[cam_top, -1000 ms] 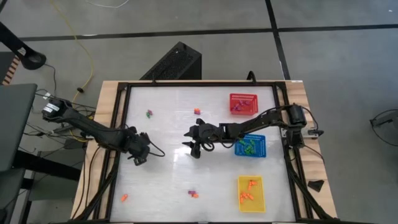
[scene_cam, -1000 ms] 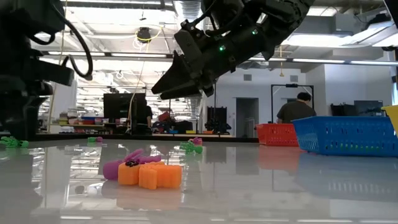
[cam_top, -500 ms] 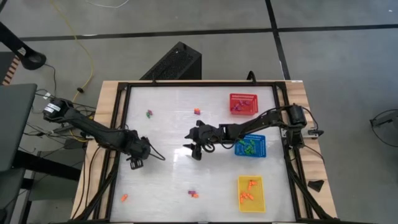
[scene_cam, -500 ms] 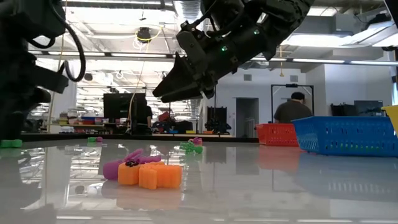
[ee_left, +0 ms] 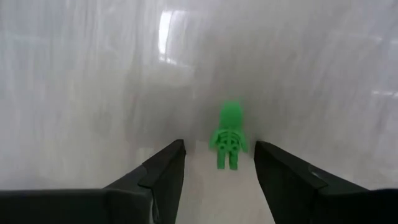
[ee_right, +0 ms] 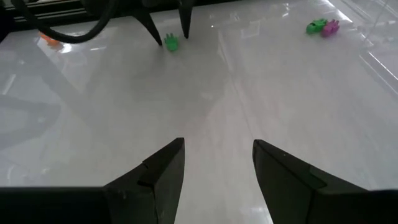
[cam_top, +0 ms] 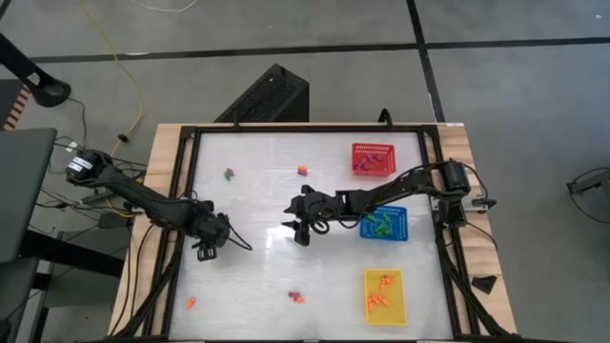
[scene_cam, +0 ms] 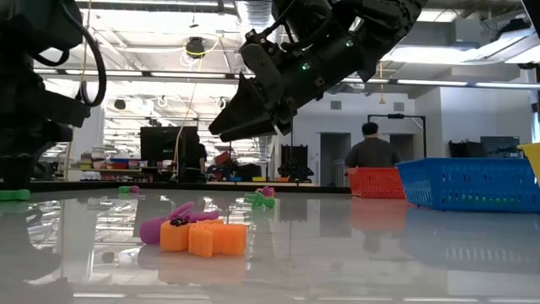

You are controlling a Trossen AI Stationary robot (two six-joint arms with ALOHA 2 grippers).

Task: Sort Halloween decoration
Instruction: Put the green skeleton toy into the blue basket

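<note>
A small green skeleton trinket (ee_left: 229, 134) lies flat on the white table, just ahead of and between the fingertips of my open left gripper (ee_left: 219, 148). The gripper (cam_top: 206, 252) is low over the table's left part, and its fingers stand on either side of the skeleton (ee_right: 171, 42) without touching it. My right gripper (cam_top: 296, 233) is open and hovers above the table's middle, holding nothing (ee_right: 214, 149). Other trinkets lie loose: a green and purple pair (cam_top: 229, 173), an orange and purple pair (cam_top: 302, 170), an orange one (cam_top: 191, 302), and a purple and orange cluster (cam_top: 296, 297) (scene_cam: 194, 232).
Three mesh baskets stand along the table's right side: red (cam_top: 373, 158) at the far end, blue (cam_top: 383, 224) in the middle, yellow (cam_top: 385, 295) nearest, each with trinkets inside. A black frame (cam_top: 181, 191) rims the table. A person (scene_cam: 369, 152) stands in the room behind.
My left gripper has moved a little toward the table's near edge and now stands over the green skeleton. My right arm has kept almost still. The person in the background has walked to the left.
</note>
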